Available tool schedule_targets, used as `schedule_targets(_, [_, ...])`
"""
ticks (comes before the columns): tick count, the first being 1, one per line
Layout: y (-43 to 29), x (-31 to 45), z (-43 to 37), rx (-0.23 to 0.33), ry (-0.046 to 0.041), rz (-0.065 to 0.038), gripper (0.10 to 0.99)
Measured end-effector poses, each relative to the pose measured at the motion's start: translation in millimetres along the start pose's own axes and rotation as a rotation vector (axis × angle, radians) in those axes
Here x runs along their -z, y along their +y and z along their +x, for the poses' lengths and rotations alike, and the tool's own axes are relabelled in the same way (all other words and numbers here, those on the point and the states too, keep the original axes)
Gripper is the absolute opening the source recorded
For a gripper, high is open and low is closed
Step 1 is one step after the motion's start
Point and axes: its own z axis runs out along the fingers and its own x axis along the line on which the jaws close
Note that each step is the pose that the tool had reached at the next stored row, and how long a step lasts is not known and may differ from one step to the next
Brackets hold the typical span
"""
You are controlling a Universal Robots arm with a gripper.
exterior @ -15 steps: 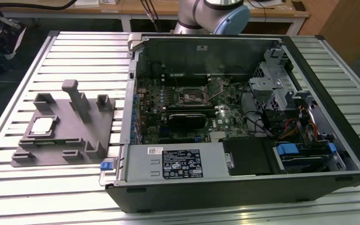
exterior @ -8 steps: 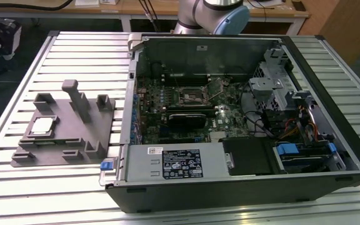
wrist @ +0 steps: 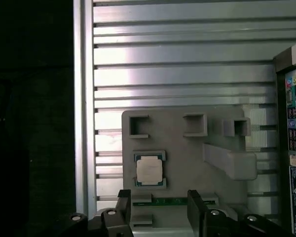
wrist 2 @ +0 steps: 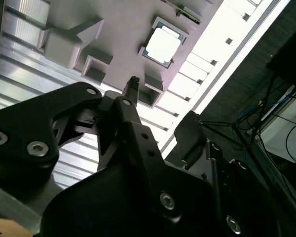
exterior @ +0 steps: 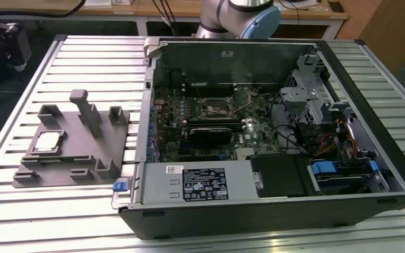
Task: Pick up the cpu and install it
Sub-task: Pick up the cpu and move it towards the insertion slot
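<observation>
silver cpu [wrist: 149, 170] on grey fixture tray [wrist: 187, 158], gripper [wrist: 160, 210] above, jaws apart

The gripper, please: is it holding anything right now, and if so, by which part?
Nothing is held. The gripper is open and empty; the cpu lies in the grey fixture tray, apart from it.

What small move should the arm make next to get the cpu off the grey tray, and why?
Probably lower the gripper toward the cpu, centring over it. In the first wrist view the gripper is open and empty, above the grey tray, and the cpu lies flat in its recess, untouched.
</observation>
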Motion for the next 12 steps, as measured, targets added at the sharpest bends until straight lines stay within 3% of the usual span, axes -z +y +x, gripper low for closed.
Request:
schedule_targets(1, [-0.4, -1.4, 1.2, 0.007, 0.0005, 0.0, 0.58])
schedule_targets(2, [-0.8, -2.9, 2.9, 0.012, 0.0007, 0.0, 0.647])
schedule_targets(12, [-1.9, -18.6, 6.6, 0.015, 0.0006, -0.001, 0.647])
